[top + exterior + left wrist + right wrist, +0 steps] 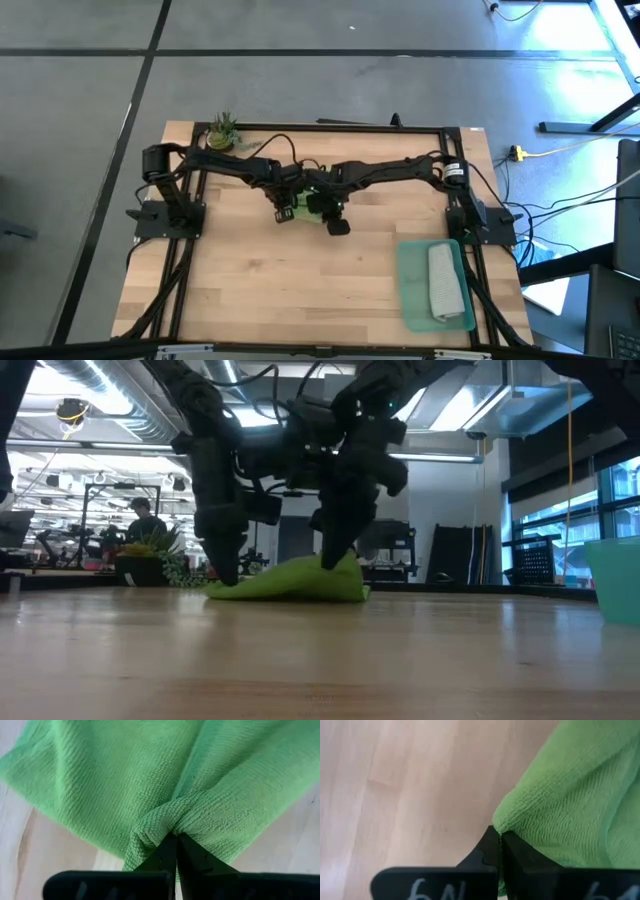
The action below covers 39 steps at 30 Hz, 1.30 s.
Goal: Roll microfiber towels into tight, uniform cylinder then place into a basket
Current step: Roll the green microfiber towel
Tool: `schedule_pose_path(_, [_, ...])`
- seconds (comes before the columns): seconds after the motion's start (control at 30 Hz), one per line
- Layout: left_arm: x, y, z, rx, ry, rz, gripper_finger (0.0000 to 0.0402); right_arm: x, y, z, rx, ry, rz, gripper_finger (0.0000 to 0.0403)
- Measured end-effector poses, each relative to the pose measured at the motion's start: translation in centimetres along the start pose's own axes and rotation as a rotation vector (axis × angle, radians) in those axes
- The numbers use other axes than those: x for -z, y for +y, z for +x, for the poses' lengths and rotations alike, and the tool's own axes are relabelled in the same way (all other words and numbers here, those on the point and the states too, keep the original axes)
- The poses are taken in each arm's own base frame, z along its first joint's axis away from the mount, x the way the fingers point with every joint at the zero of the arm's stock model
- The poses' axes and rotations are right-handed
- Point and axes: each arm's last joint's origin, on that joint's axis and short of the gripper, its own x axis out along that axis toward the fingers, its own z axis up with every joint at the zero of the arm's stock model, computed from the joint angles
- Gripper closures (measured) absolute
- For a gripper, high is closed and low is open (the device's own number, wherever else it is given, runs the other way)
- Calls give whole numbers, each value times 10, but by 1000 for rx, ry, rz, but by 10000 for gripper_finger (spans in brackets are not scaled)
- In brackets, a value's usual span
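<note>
On the wooden table (300, 290), the basket (412, 285) near your right arm's base already holds the rolled grey towel (446, 282). Mid-table, the green towel (295, 582) lies bunched, soft, light and apt to slump. Your left gripper (176, 840) pinches a fold closed; your right gripper (499, 839) clamps a corner. Take hold at edges and corners to keep tension.

Both arms meet over the green towel (312, 200) near the back middle of the table (270, 290), so that spot is crowded. The front wood is bare and easy to cross. The basket (412, 285) fills the front right corner, and a small plant (222, 131) stands at the back left.
</note>
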Motion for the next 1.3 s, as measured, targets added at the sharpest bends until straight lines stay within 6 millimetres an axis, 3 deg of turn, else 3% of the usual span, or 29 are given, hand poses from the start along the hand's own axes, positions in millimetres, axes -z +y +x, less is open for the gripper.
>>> schedule_pose_path(0.3, [-2, 2, 0, 14, -19, 63, 401, 9, -21, -11, -132, -43, 69, 401])
schedule_pose_path(0.47, [-2, 2, 0, 11, -23, 81, 401, 15, -32, -27, -170, -70, 113, 401])
schedule_pose_path(0.77, [-3, 1, 0, 16, -31, 89, 401, 33, -66, -44, -235, -123, 215, 401])
schedule_pose_path(1.1, [-4, 1, 1, 22, -40, 123, 401, 71, -94, -31, -226, -149, 307, 401])
schedule_pose_path(1.3, [-4, -2, 1, 40, -48, 173, 401, 76, -102, -36, -304, -211, 321, 401])
